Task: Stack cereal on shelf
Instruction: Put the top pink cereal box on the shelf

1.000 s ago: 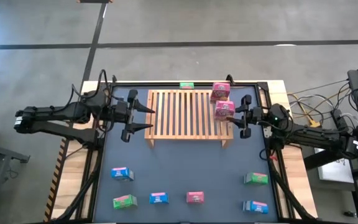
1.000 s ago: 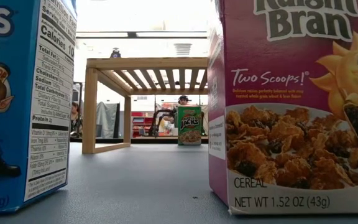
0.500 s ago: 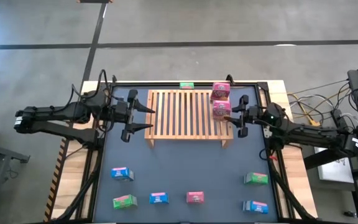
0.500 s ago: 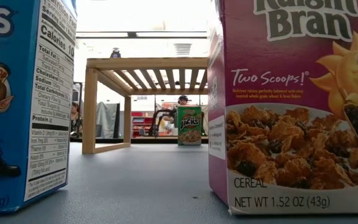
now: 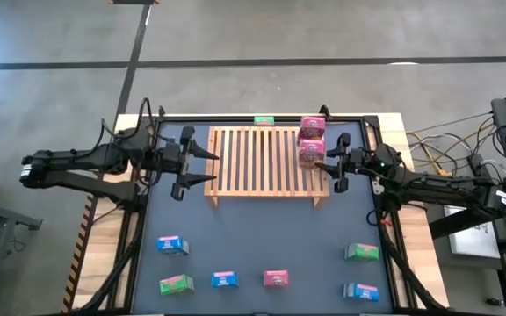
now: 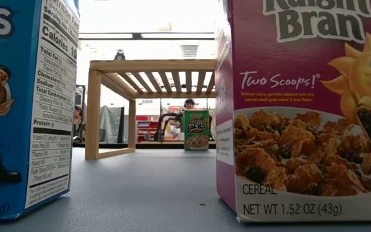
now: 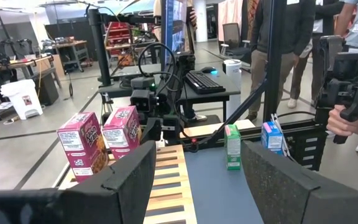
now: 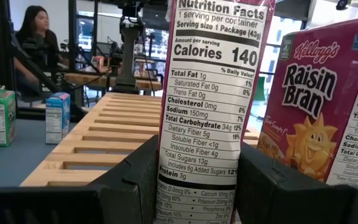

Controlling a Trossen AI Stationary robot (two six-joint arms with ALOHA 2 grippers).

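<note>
The light-wood slatted shelf (image 5: 262, 164) stands at the table's far middle. One pink cereal box (image 5: 312, 128) stands on its far right corner. My right gripper (image 5: 324, 163) is shut on a second pink box (image 5: 311, 153) just nearer on the shelf's right end, side by side with the first (image 8: 319, 112). My left gripper (image 5: 213, 167) is open and empty at the shelf's left edge, its fingers wide apart in the left wrist view (image 7: 197, 163). A green box (image 5: 263, 120) stands on the table behind the shelf. My right gripper pinches the second pink box between its two fingers, on the two broad faces low down (image 8: 164, 182); the narrow nutrition-label side faces the wrist camera. The fingers come level from the table's right side. The box stands upright over the slats; whether its bottom rests on them is hidden.
Several boxes stand along the table's near part: blue (image 5: 172, 245), green (image 5: 176, 283), blue (image 5: 225, 280), pink (image 5: 276, 278), green (image 5: 361, 253), blue (image 5: 360, 291). People and desks show in the room beyond the table.
My right gripper has moved a little toward the table's left and far edge with the pink box, bringing it upright onto the shelf's right end, close beside the other pink box.
</note>
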